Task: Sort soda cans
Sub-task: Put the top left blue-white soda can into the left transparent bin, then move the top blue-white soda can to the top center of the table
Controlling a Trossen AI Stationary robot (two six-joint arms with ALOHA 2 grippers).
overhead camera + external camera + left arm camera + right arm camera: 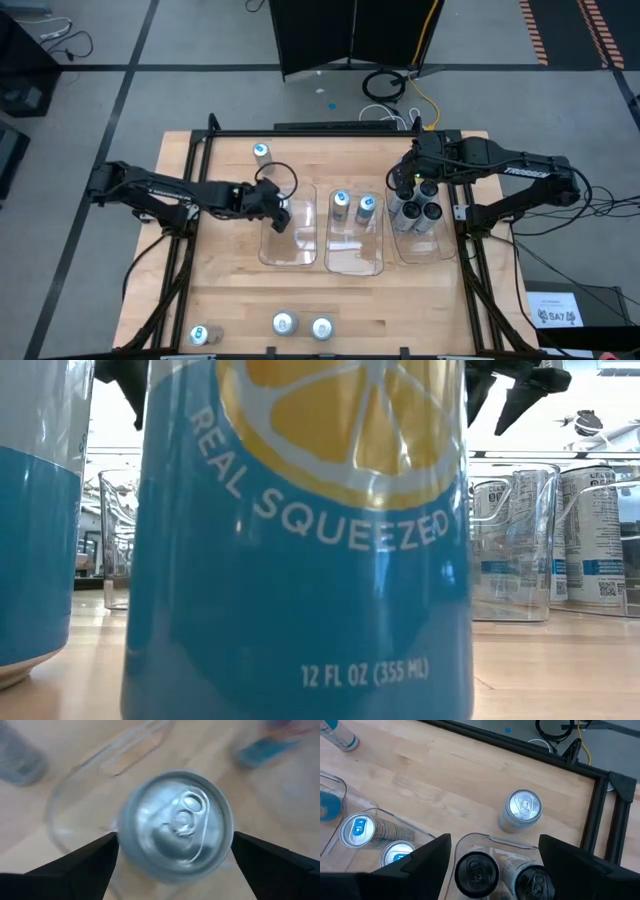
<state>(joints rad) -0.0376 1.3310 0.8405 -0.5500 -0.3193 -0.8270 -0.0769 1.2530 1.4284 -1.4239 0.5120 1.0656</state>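
My left gripper is open around a silver-topped soda can over the far left corner of the left clear tray. My right gripper is open and empty above the far edge of the right tray, which holds several dark-topped cans. A silver can stands on its base on the table just beyond that tray. The middle tray holds two blue-topped cans. My left gripper has the can's upper wall, just under the rim, between its two fingers, one on each side. The fingers come from above, pointing down. The can stays upright. Its base stands in the tray.
One can stands at the table's far left. Three more stand along the near edge; two of them, blue with a lemon picture, fill the low view. A black frame runs along the table's far edge and sides.
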